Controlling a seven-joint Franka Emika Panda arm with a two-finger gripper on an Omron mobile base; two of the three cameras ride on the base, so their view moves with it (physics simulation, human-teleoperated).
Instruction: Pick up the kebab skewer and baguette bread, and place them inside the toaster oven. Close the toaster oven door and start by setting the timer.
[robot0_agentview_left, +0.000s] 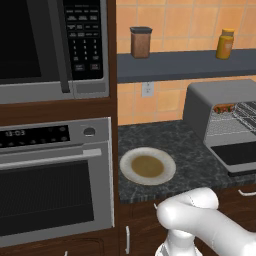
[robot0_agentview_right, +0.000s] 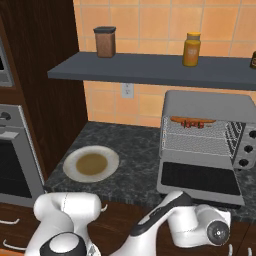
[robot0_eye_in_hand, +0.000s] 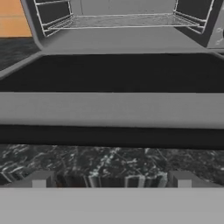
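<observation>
The gripper (robot0_eye_in_hand: 111, 179), its 2 fingers spread wide and holding nothing, sits low at the counter edge. Just ahead lies the toaster oven door (robot0_eye_in_hand: 112, 107), folded flat, long axis crosswise. Beyond, the kebab skewer (robot0_agentview_right: 189, 122) and baguette bread (robot0_agentview_right: 192, 119) rest deep in the toaster oven (robot0_agentview_right: 207, 107). No labels legible.

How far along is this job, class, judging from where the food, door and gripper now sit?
Done: kebab skewer and baguette bread lie on the toaster oven rack.
In hand: open gripper faces the lowered toaster oven door.
Left: closing it, setting the timer.
</observation>
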